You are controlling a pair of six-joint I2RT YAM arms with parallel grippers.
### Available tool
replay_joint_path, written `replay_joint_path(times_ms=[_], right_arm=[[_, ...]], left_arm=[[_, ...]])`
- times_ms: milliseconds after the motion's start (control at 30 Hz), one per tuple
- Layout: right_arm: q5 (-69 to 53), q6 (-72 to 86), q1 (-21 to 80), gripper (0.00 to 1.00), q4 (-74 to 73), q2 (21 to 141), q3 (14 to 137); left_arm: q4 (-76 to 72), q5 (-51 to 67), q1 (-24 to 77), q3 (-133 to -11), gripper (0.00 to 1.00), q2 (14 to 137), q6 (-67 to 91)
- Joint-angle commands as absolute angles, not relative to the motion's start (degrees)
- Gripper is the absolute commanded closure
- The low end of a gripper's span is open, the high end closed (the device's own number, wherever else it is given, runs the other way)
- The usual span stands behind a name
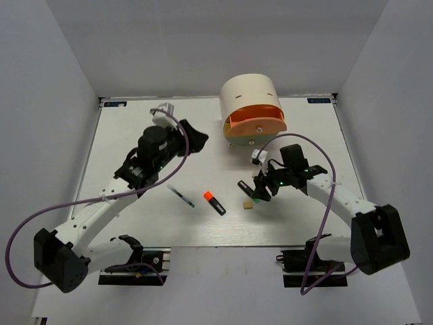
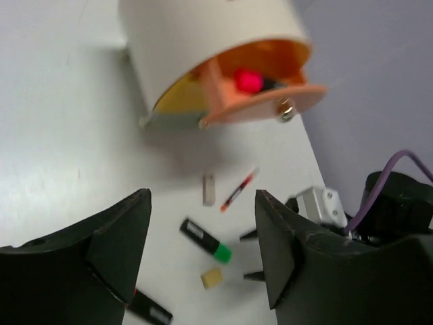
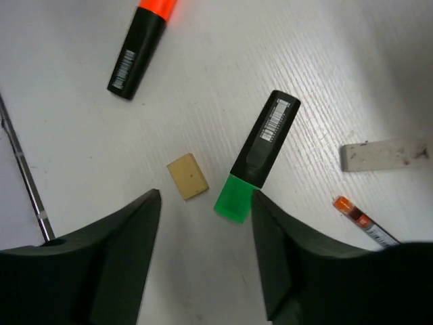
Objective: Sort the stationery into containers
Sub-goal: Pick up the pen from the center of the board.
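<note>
1. The right gripper (image 3: 203, 271) holds its fingers (image 3: 115, 264) well apart and grips nothing. Beneath the gap lie a small tan eraser block (image 3: 187, 176) and the green end of a short black green-ended highlighter (image 3: 260, 152), that end close to the right-hand finger.
2. Just past these, a whitish eraser block (image 3: 385, 154) and a thin orange-tipped pen (image 3: 362, 220) lie on the white tabletop (image 1: 196, 230). A black orange-ended highlighter (image 3: 139, 47) lies apart, toward the middle.
3. The left gripper (image 2: 203, 244) is also spread and empty, raised above the tabletop.
4. The cream drum-shaped organiser (image 1: 250, 95) stands at the far edge. Its orange drawer (image 2: 264, 101) is pulled out, with a pink-ended highlighter (image 2: 249, 80) inside.
5. A second thin pen (image 1: 180, 196) lies left of the orange-ended highlighter.
</note>
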State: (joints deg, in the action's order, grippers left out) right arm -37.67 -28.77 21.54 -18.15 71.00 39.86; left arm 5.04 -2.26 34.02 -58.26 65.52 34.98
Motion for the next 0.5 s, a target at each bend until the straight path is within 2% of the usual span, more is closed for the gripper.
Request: replay_joint_path(times_ms=[0, 67, 200, 467], right_arm=[[-26.82, -24.36, 25.99, 0.35, -15.82, 75.48, 44.98], [-20.41, -21.98, 28.02, 0.31, -15.21, 78.73, 47.27], [-11.71, -19.52, 31.28, 0.31, -12.76, 82.61, 49.13], [-4.31, -16.44, 34.27, 0.36, -11.34, 89.47, 49.22]], left_arm=[[17.22, -5.63, 34.01, -49.07, 0.26, 62.41, 51.63], [19.5, -5.1, 34.62, -46.59, 0.24, 61.08, 59.01], [24.42, -5.1, 35.24, -44.21, 0.2, 62.04, 67.39], [26.2, -1.32, 35.24, -45.35, 0.16, 66.97, 69.52]])
